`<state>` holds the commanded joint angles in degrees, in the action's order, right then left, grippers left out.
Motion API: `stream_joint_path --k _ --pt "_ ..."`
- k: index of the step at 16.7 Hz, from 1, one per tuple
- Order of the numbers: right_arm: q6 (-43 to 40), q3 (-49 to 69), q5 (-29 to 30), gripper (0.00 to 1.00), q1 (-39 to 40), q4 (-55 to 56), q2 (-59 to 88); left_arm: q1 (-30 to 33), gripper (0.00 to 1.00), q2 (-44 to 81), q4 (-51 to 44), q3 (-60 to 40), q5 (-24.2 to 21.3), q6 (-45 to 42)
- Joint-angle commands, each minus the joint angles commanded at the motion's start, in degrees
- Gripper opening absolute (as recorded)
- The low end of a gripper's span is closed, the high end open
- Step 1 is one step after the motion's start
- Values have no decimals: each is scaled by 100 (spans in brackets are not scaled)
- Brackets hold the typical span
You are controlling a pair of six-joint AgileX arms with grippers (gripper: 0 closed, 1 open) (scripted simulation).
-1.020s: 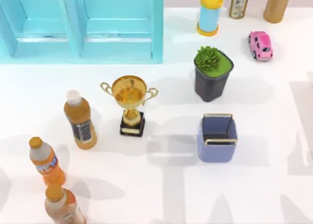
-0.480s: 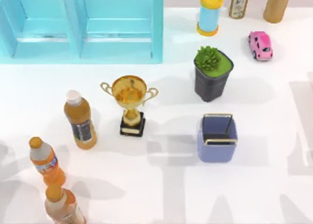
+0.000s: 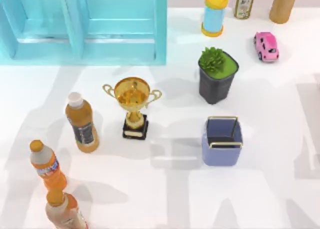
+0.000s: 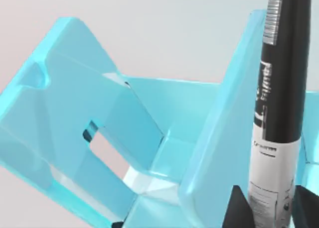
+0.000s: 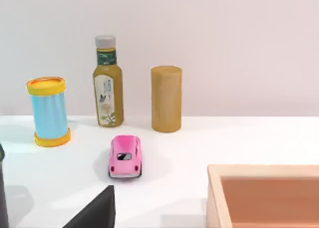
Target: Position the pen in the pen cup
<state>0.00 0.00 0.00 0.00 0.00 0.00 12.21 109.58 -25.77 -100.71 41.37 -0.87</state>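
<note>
The left end effector point(image 4: 269, 210) was clamped on the pen point(image 4: 280, 103), its dark fingertips point(image 4: 237, 208) pinching the white labelled barrel in front of the turquoise shelf unit point(image 4: 99, 138). The pen's black upper end was cut off at the frame edge. The pen cup point(image 3: 222, 141) stood where it had been on the counter point(image 3: 165, 199), right of the trophy point(image 3: 133, 106). Broad shadows had spread over the counter's left half. The right arm faced the pink toy car point(image 5: 124, 156).

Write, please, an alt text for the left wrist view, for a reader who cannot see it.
The left gripper holds the pen, a black and whitish-grey barrel with small print, between two dark fingers. Behind it stands a light-blue rack with slanted dividers and a slot cut in one panel, against a plain pale wall.
</note>
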Motion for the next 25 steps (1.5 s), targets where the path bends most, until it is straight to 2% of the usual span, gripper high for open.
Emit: stream_joint_path --k 3,6,9,11,14,18,19,21,25 --pt "0 0 0 100 0 0 0 2062 0 636 1232 -139 1992 381" --pt "0 0 0 100 0 0 0 3819 0 1227 2391 -128 3761 818" --pt "0 0 0 100 0 0 0 5127 0 1750 3372 -19 5080 1240" --pt "0 0 0 100 0 0 0 5708 0 2041 3850 68 5667 1468" --pt "0 0 0 100 0 0 0 6115 0 2289 4208 144 6080 1651" --pt "0 0 0 100 0 0 0 6135 0 2301 4226 148 6100 1661" --pt "0 0 0 100 0 0 0 6067 0 2801 3879 -553 4969 1589" --pt "0 0 0 100 0 0 0 6054 0 2773 3895 -502 5047 1594" --pt "0 0 0 100 0 0 0 6050 0 2548 4027 -150 5529 1638"
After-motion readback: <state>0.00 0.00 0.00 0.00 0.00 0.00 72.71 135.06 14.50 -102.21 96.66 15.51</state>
